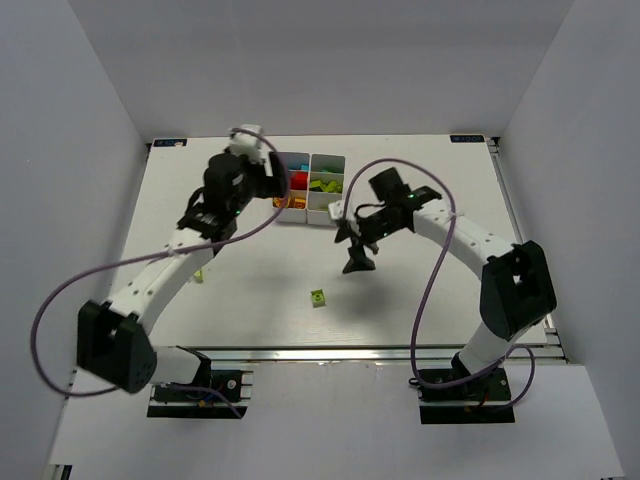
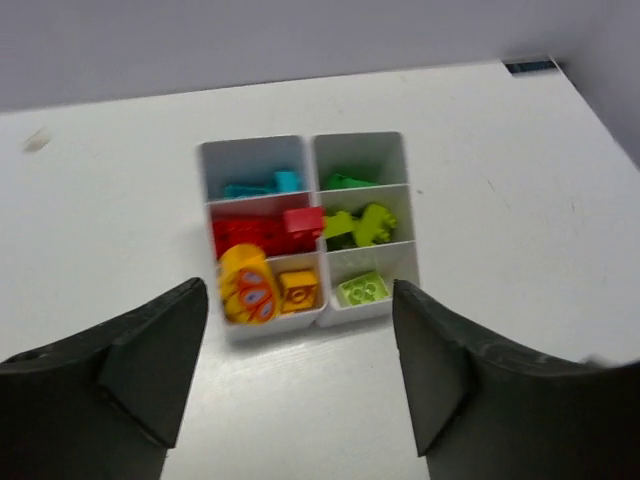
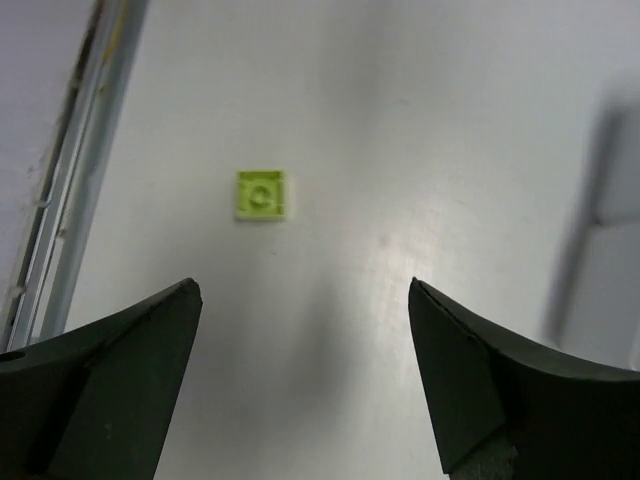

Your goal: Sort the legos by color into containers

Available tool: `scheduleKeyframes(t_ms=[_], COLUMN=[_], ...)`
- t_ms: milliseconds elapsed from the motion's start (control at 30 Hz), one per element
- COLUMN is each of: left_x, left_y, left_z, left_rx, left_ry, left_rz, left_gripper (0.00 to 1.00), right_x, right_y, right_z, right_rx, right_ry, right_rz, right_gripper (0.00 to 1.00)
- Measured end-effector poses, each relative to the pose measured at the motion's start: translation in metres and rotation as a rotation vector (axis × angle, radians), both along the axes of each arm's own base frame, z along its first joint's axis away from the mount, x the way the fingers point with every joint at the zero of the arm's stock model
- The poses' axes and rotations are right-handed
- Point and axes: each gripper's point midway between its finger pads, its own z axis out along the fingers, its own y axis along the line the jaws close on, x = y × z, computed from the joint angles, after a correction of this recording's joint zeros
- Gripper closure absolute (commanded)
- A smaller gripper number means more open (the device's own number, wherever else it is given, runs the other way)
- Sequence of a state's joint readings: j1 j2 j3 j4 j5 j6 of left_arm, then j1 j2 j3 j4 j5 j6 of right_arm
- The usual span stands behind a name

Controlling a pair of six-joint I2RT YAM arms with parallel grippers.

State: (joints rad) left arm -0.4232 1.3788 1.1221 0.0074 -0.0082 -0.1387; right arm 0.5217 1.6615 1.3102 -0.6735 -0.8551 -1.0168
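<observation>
Left gripper is wide open and empty, hanging above the table on the near side of the white tray, wrist cam looking straight into it. Tray sits at the far middle of the table, all six compartments have something in them. Seen from the left wrist: far left has light blue bricks, far right a dark green brick, middle left has red bricks, middle right has lime pieces with something darker green under them, near left a yellow piece plus an orange brick, near right one lime studded brick. One red brick sits high at the divider between the two middle cells; I can't tell whether it's fully inside the red one. Right gripper is also open and holding nothing, pointing down over bare table, right of the tray. One loose lime brick lies flat on the table, studs up, ahead of the right fingers and not touching them; in the top view it's nearer the front edge than the gripper, well apart from the tray. There's a small lime bit by the left forearm, too small to identify.
</observation>
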Motion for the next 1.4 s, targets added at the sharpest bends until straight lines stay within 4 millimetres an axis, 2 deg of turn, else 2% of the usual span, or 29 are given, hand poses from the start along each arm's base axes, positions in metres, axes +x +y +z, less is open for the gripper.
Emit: scheduleKeyframes(t_ms=[67, 133, 267, 400, 533, 767, 867, 900, 967, 1000, 1067, 1100, 1233, 1300, 1333, 1400], left_x=[-0.014, -0.03, -0.066, -0.096, -0.119, -0.131, -0.134, -0.135, -0.137, -0.137, -0.137, -0.136, -0.135, -0.134, -0.134, -0.135], left_y=[0.034, 0.065, 0.11, 0.134, 0.146, 0.154, 0.157, 0.158, 0.16, 0.16, 0.162, 0.163, 0.167, 0.171, 0.174, 0.178], left_z=[0.009, 0.005, -0.033, -0.072, -0.09, -0.086, -0.091, -0.092, -0.094, -0.094, -0.094, -0.093, -0.096, -0.102, -0.107, -0.115], left_rx=[-0.065, -0.12, -0.187, -0.226, -0.271, -0.319, -0.31, -0.308, -0.309, -0.314, -0.33, -0.343, -0.391, -0.398, -0.398, -0.392], left_ry=[0.026, 0.067, 0.209, 0.337, 0.396, 0.393, 0.41, 0.414, 0.42, 0.422, 0.424, 0.424, 0.442, 0.468, 0.486, 0.52], left_rz=[0.118, 0.223, 0.395, 0.522, 0.604, 0.662, 0.679, 0.685, 0.697, 0.703, 0.716, 0.725, 0.76, 0.782, 0.794, 0.816], left_gripper=[0.14, 0.13, 0.12, 0.12, 0.12, 0.11, 0.11, 0.11, 0.11, 0.11, 0.12, 0.12, 0.12, 0.12, 0.12, 0.12], right_x=[-0.026, -0.043, -0.056, -0.063, -0.067, -0.057, -0.05, -0.049, -0.049, -0.049, -0.05, -0.05, -0.05, -0.046, -0.041, -0.024], right_y=[0.01, 0.017, 0.032, 0.042, 0.046, 0.053, 0.058, 0.059, 0.062, 0.063, 0.064, 0.064, 0.061, 0.059, 0.058, 0.058], right_z=[-0.017, -0.029, -0.056, -0.083, -0.099, -0.123, -0.129, -0.13, -0.13, -0.13, -0.129, -0.129, -0.126, -0.117, -0.11, -0.093], right_rx=[-0.029, -0.054, -0.119, -0.197, -0.248, -0.305, -0.312, -0.311, -0.308, -0.306, -0.302, -0.303, -0.3, -0.282, -0.27, -0.241], right_ry=[-0.014, -0.026, -0.039, -0.044, -0.065, -0.09, -0.11, -0.116, -0.123, -0.125, -0.129, -0.127, -0.125, -0.123, -0.12, -0.127], right_rz=[0.099, 0.169, 0.241, 0.25, 0.216, 0.12, 0.087, 0.082, 0.077, 0.075, 0.078, 0.078, 0.085, 0.066, 0.047, -0.007], right_gripper=[0.11, 0.11, 0.11, 0.11, 0.14, 0.24, 0.35, 0.45, 0.54, 0.64, 0.73, 0.81, 0.87, 0.89, 0.94, 0.97])
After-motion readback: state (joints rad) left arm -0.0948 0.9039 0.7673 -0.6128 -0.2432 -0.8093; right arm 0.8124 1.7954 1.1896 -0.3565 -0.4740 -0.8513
